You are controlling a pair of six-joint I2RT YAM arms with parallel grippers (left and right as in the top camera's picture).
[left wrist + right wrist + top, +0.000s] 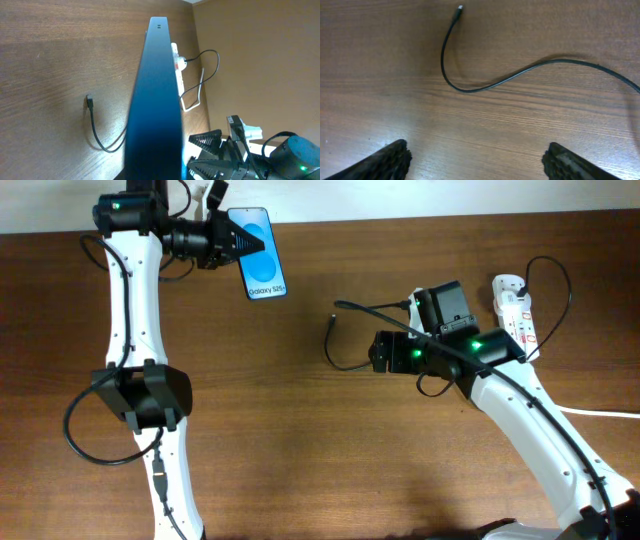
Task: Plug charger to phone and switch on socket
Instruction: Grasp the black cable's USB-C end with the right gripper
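My left gripper (238,242) is shut on the phone (262,252) and holds it off the table at the back left, with the blue "Galaxy S25" screen facing up. In the left wrist view the phone (155,100) shows edge-on and dark, and hides my fingers. The charger is a thin black cable (495,85) lying loose on the table, with its plug tip (331,323) (458,10) (89,101) free. My right gripper (378,352) (477,160) is wide open and empty, just right of the cable's loop. The socket (515,310) (177,70) lies at the far right.
The wooden table (300,450) runs to a pale wall at the back. The strip's thick white cord (600,413) trails off to the right. A black cable loops from the strip (555,275). The left arm's base (145,395) stands at the left.
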